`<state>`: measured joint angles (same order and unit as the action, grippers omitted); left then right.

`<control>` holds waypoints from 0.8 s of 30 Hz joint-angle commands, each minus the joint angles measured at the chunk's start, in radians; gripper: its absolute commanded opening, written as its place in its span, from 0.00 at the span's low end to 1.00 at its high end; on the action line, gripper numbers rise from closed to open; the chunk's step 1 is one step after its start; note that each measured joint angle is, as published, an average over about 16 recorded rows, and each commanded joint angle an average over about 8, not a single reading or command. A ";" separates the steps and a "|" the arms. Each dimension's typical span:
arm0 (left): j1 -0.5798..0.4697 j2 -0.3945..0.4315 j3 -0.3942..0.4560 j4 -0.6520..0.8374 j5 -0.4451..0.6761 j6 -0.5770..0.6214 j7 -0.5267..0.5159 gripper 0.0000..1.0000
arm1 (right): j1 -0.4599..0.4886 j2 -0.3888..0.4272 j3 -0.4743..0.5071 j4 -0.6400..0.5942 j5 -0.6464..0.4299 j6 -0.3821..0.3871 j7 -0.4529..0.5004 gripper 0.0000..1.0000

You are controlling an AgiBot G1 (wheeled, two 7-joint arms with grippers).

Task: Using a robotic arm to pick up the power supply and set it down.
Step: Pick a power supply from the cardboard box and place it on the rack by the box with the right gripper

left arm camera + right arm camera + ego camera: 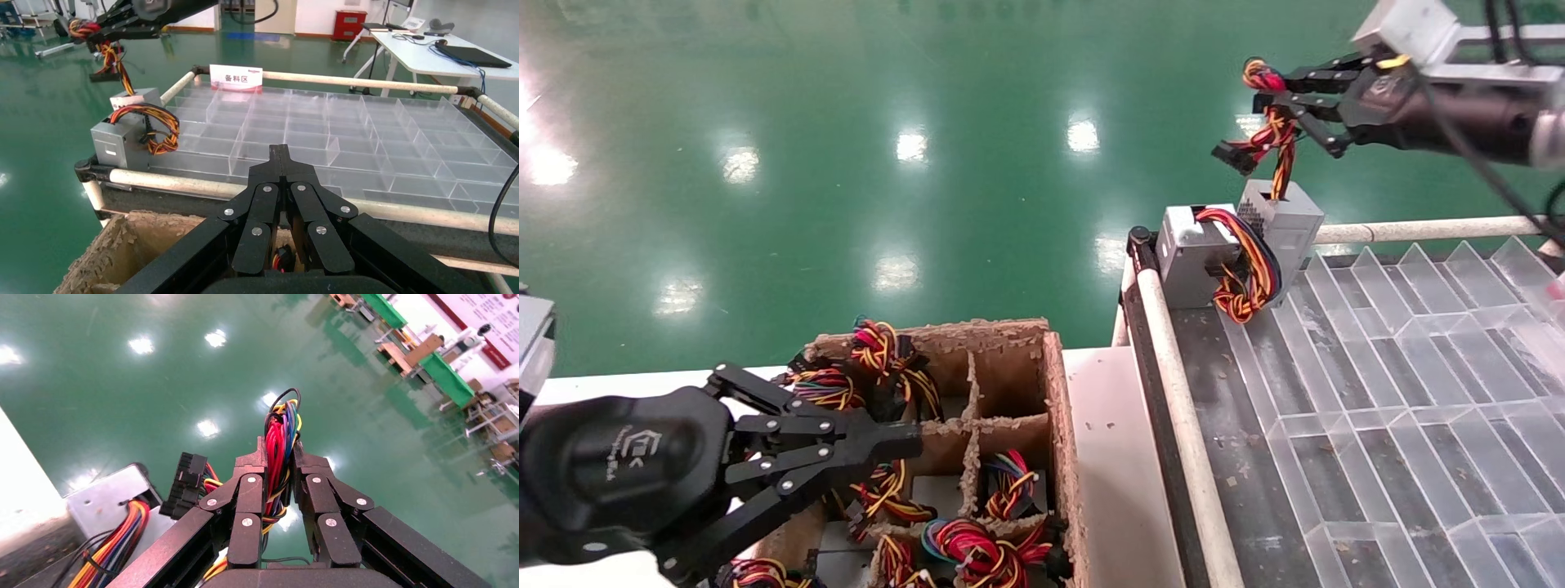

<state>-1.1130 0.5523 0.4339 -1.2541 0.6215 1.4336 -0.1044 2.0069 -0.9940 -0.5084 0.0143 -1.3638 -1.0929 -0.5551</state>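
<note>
The power supply [1287,219] [137,98] is a plain grey box with a perforated end, at the far left corner of the clear tray [1418,359]. Its tail of red, yellow and black wires [1275,135] [279,438] runs straight up from it. My right gripper [1267,90] [278,450], on the white robotic arm, is shut on the top of that tail above the box. A black plug [185,485] dangles beside the fingers. The box's underside is hidden, so I cannot tell if it rests on the tray. My left gripper [911,441] [280,153] is shut on nothing, over the cardboard box.
A second grey box [1191,255] [118,144] [107,499] with a coiled wire loop stands to the left of the power supply. The tray has a padded rail [1173,392] and a red-white sign [235,78]. A divided cardboard box [1001,384] holds several wire bundles.
</note>
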 commanded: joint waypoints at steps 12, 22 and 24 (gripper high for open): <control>0.000 0.000 0.000 0.000 0.000 0.000 0.000 0.00 | -0.056 -0.047 0.025 -0.016 0.035 0.070 -0.030 0.00; 0.000 0.000 0.000 0.000 0.000 0.000 0.000 0.00 | -0.056 -0.048 0.012 -0.032 0.017 0.004 0.016 0.13; 0.000 0.000 0.000 0.000 0.000 0.000 0.000 0.00 | -0.053 -0.050 0.007 -0.035 0.010 -0.004 0.030 0.38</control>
<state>-1.1130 0.5523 0.4339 -1.2541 0.6214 1.4335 -0.1044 1.9541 -1.0442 -0.5018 -0.0194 -1.3549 -1.0915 -0.5267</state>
